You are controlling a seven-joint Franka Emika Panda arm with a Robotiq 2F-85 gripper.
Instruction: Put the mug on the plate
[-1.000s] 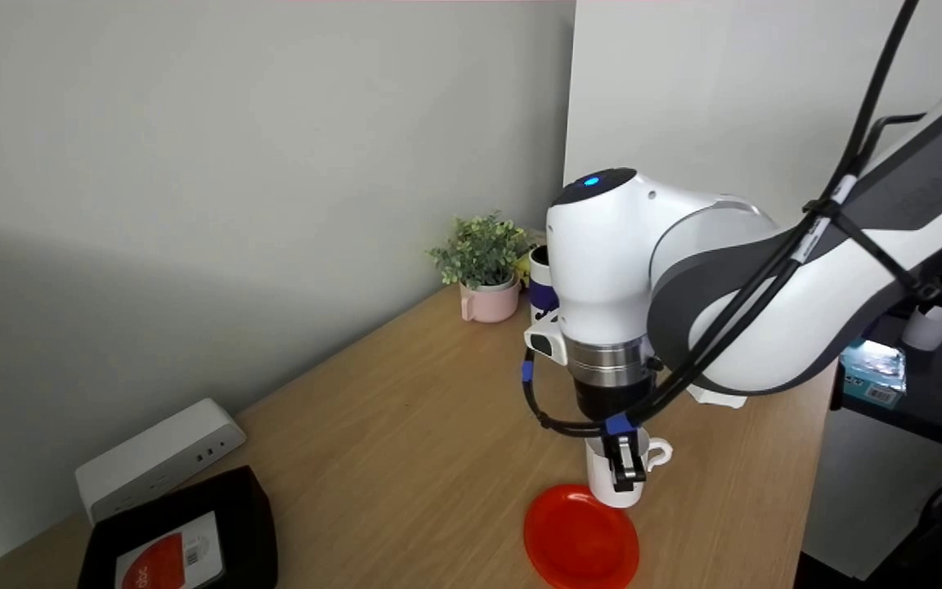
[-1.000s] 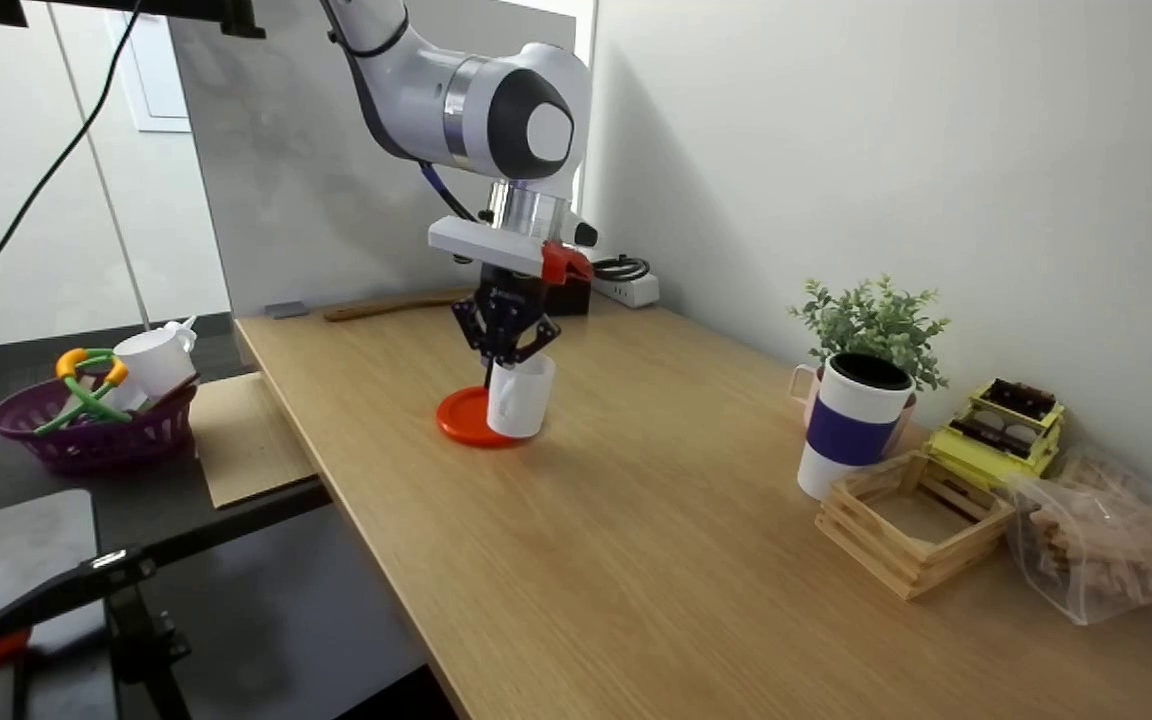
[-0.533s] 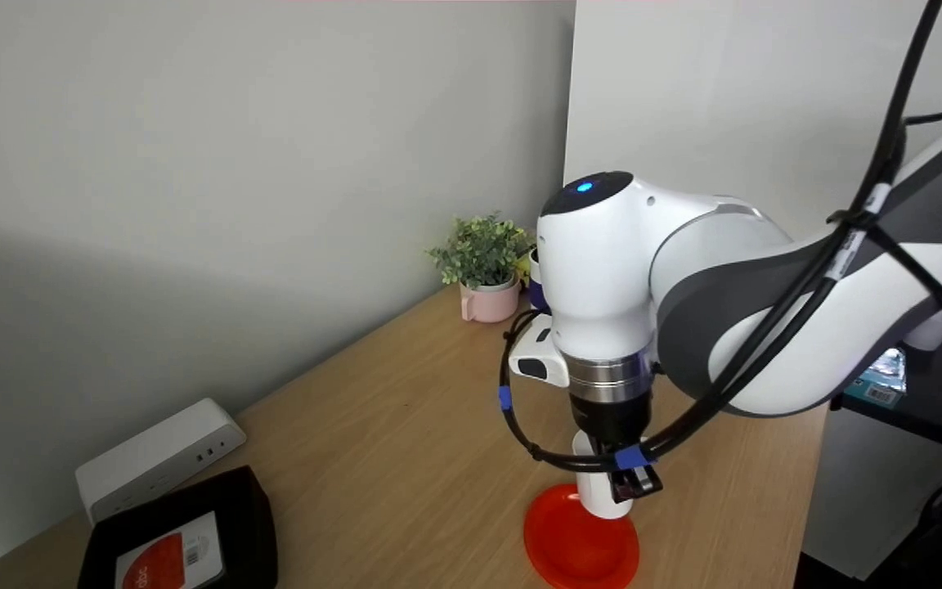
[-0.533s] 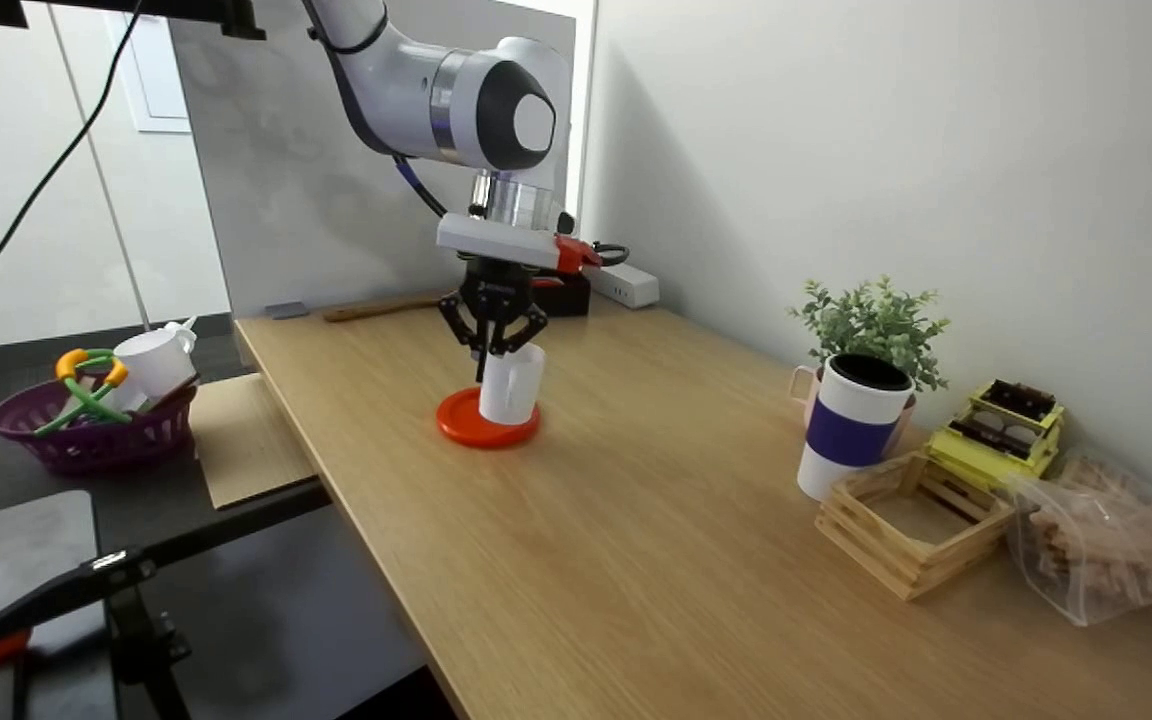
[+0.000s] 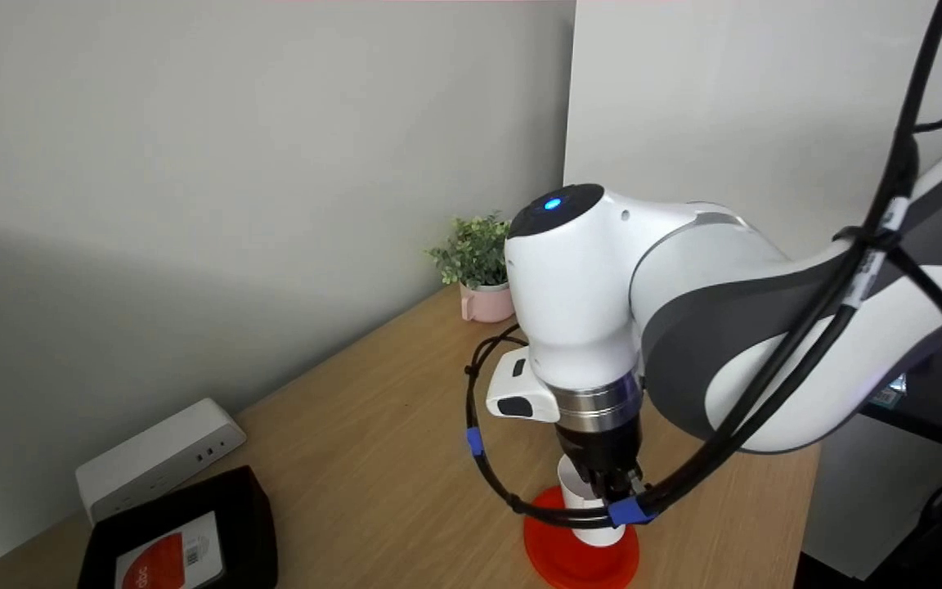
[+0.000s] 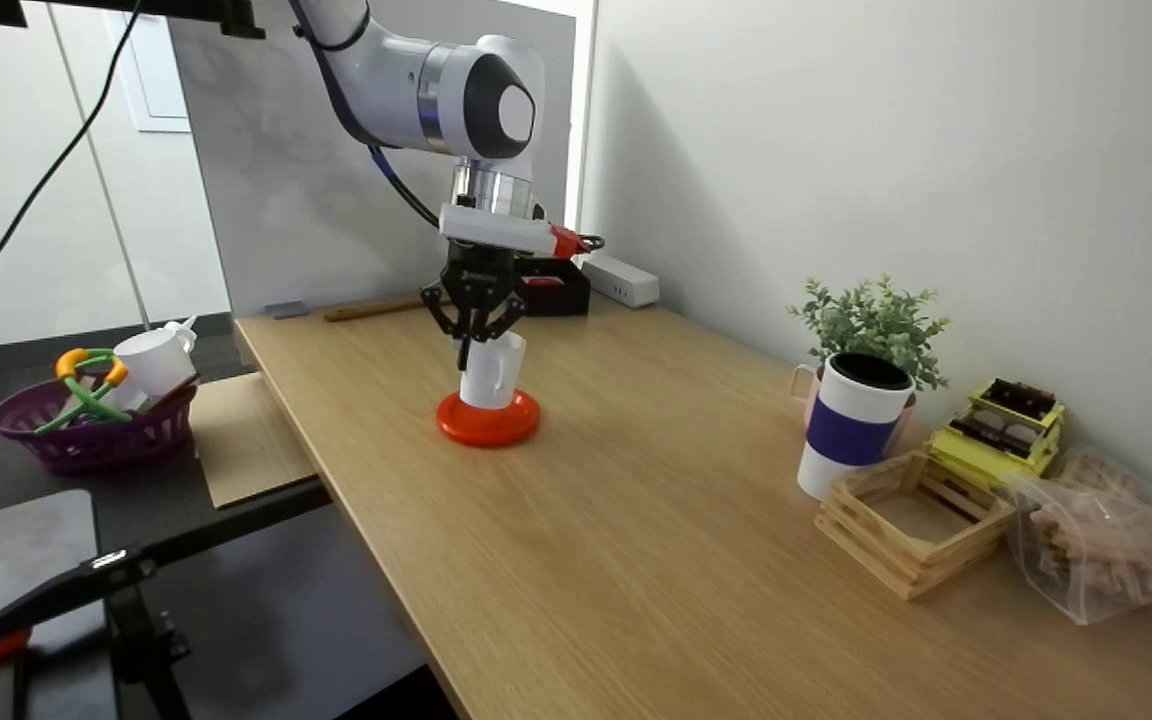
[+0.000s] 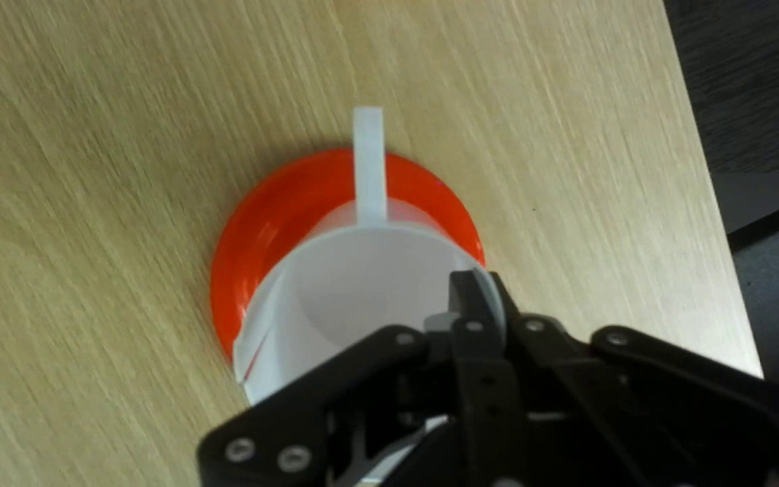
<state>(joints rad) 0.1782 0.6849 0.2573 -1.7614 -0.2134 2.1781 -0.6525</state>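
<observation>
Nearly closed, the end effector (image 7: 488, 284) pinches one side of the mug (image 6: 492, 373) over the plate (image 6: 491, 430), near the open long edge of the surface (image 6: 636, 520). Whether mug and plate touch is unclear; releasing too high or off-centre could tip the mug toward that edge.

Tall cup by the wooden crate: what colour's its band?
The band is plain deep blue-violet; it shows best in an exterior view.
</observation>
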